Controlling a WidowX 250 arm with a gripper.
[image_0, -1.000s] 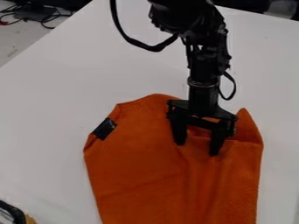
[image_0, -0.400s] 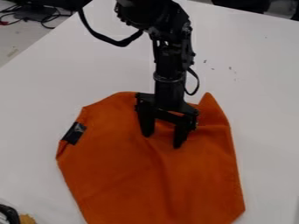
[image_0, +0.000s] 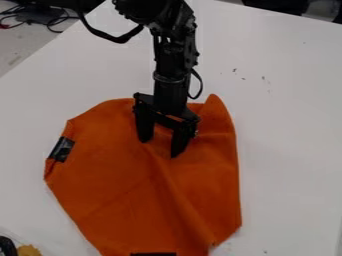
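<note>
The black gripper (image_0: 161, 146) hangs over the upper part of an orange cloth (image_0: 127, 190), its two fingers spread apart and their tips down on the fabric. Folds run from near the fingertips toward the cloth's lower right. A corner of the cloth stands up in a point just right of the gripper. On the cloth's left edge is a black patch (image_0: 61, 149), and another black patch (image_0: 153, 254) shows at its bottom edge. Whether fabric is caught under the fingertips cannot be told.
The cloth lies on a white table (image_0: 287, 150). At the lower left corner are a black object (image_0: 8, 247) and a yellowish-brown piece (image_0: 28, 250). Small dark specks dot the table right of the arm. Cables (image_0: 57, 21) lie beyond the table at the upper left.
The gripper and the orange cloth have both shifted left and up across the table. The cloth's bottom edge with a black patch has come into view, and specks right of the arm are uncovered.
</note>
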